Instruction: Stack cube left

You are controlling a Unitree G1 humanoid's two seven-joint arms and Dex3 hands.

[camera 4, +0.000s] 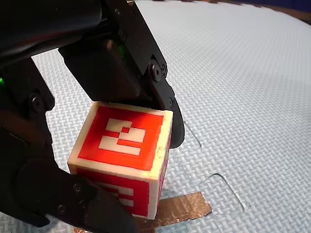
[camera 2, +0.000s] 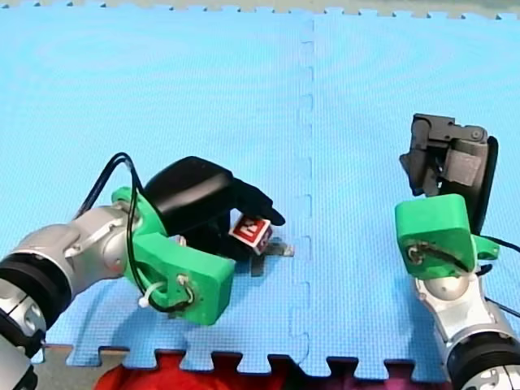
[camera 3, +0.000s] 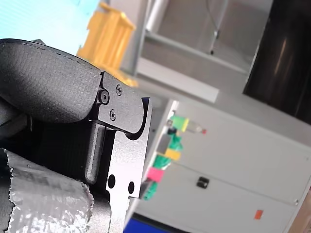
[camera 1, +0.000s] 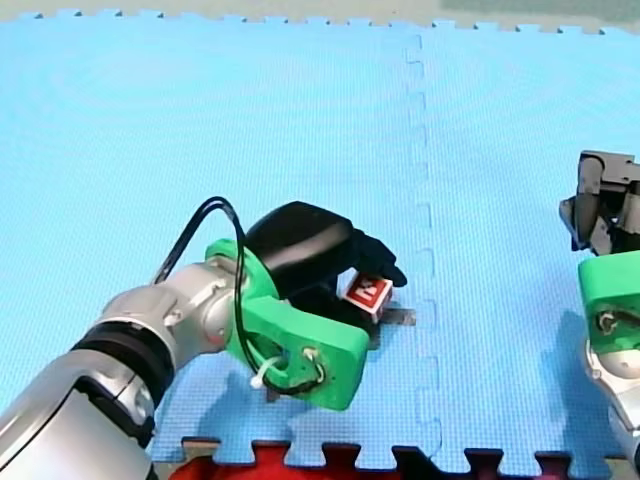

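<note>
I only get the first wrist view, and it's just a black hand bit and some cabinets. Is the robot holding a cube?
Observer: Yes. The left hand is gripping a red-and-white cube.
Operator: Where is it holding it?
Observer: Low over a blue foam mat, near its front edge.
Operator: Is anything next to the cube?
Observer: A strip of brown tape lies on the mat right by the cube's bottom edge.
Operator: Where's the other hand?
Observer: The right hand is over the mat's right side, well away from the cube.
</note>
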